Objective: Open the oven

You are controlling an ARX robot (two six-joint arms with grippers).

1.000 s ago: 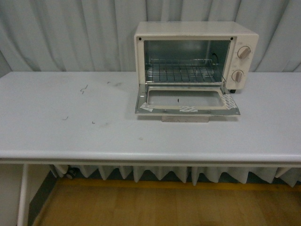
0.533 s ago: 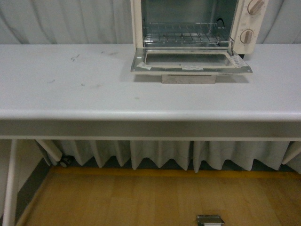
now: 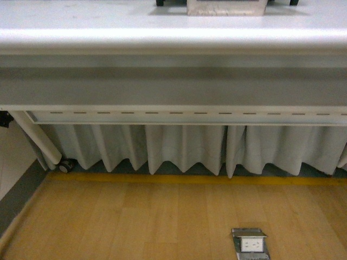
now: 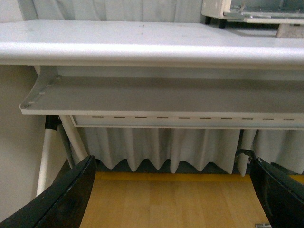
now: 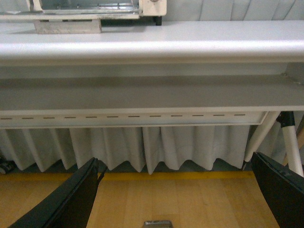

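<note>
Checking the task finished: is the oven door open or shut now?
Open. The oven door lies folded down flat above the table, resting on a block.

Oven [image 5: 95,7] on white table [image 5: 190,42].

Smooth, faintly glossy grey table [image 3: 173,38], pleated cloth curtain [image 3: 184,146], wooden floor [image 3: 135,222].

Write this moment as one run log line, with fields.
oven: door down, on table | left end effector: open, below table edge | right end effector: open, below table edge
</note>
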